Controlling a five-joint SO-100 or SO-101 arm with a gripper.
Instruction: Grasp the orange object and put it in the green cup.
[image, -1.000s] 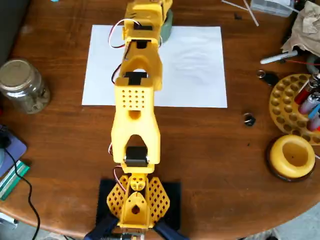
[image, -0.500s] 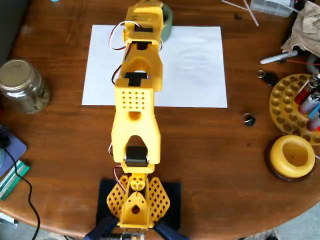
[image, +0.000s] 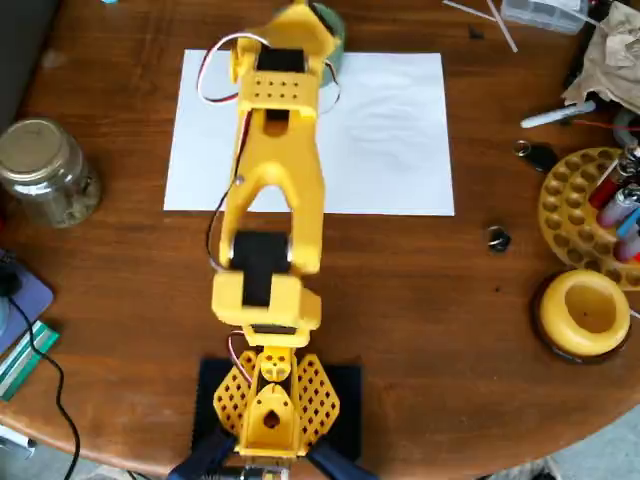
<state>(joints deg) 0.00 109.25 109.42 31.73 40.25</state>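
Observation:
In the overhead view the yellow arm stretches from its base at the bottom edge up across the white paper. My gripper is at the top edge, seen from behind, and its jaws are hidden by the wrist. The green cup shows only as a sage-green sliver to the right of the gripper, mostly covered by it. The gripper sits over or right beside the cup; I cannot tell which. The orange object is hidden or out of view.
A glass jar stands at the left. A yellow round holder and a yellow rack with pens stand at the right. A small dark clip and keys lie on the brown table.

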